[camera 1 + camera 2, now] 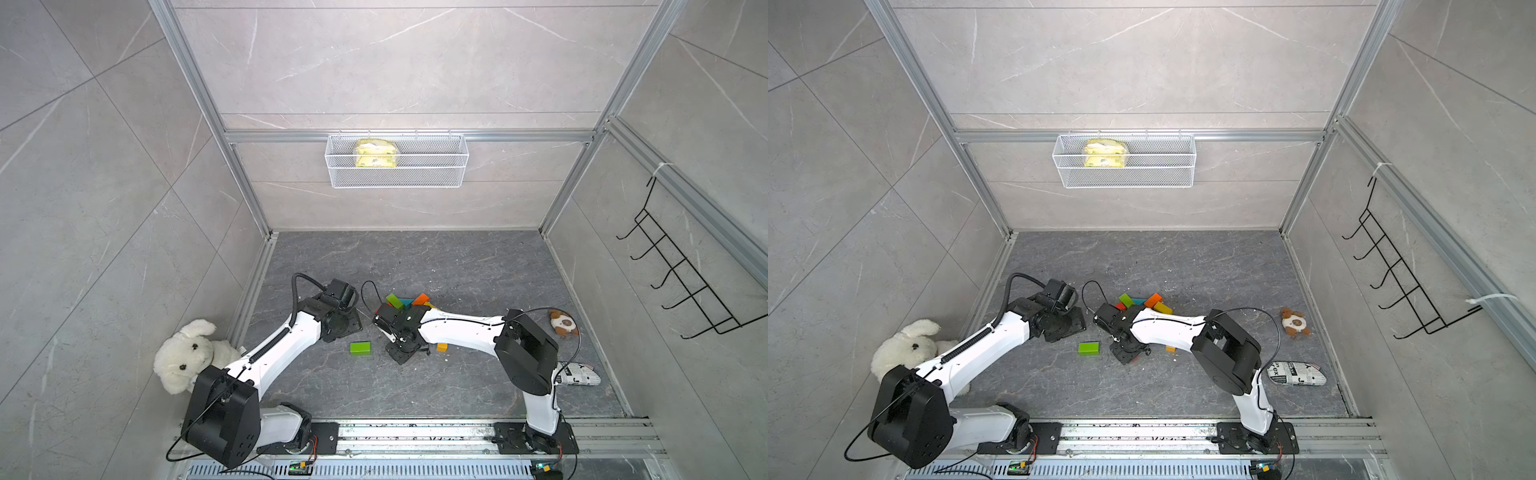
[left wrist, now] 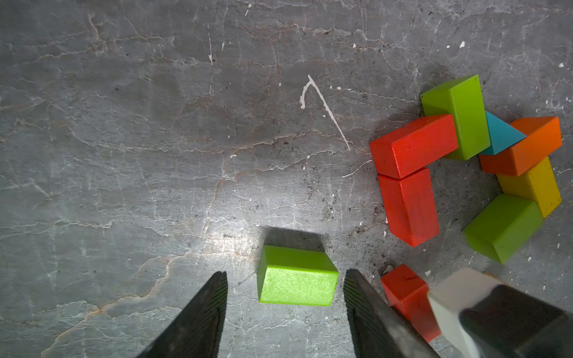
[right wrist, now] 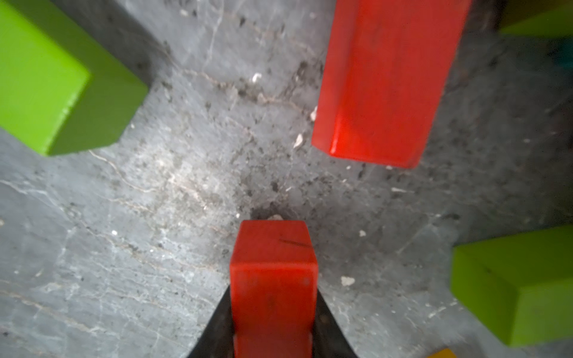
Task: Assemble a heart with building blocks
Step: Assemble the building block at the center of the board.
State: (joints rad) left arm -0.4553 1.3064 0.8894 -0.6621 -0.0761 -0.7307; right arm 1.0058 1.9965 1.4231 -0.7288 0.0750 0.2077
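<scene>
Right hand (image 3: pixel 274 305) is pinching one end of a red block (image 3: pixel 274 260) low over the table (image 3: pixel 124 248), lining it up, I judge, with the unfinished red side of the heart (image 2: pixel 412 148). My left hand (image 2: pixel 285 272) is hovering open astride a loose green block (image 2: pixel 297 280), not touching it.

This is a robotics test cell in a lab. Bare aluminium framing (image 1: pixel 411 136) holds grey stone-look panels as walls around a dark stone-look surface (image 1: pixel 457 266). Two white-and-black robot arms, the left arm (image 1: pixel 282 349) and the right arm (image 1: pixel 457 326), are bolted to a metal rail (image 1: pixel 415 432) along the near edge, with loose cables showing. The rest reads as props: a white mesh basket (image 1: pixel 397 178) and a black hook rack (image 1: pixel 681 270) hung on the frame, a white plush dog (image 1: pixel 187 353), a small brown plush (image 1: pixel 562 322), a printed pouch (image 1: pixel 579 374) and coloured building blocks (image 1: pixel 360 348) lying about.
</scene>
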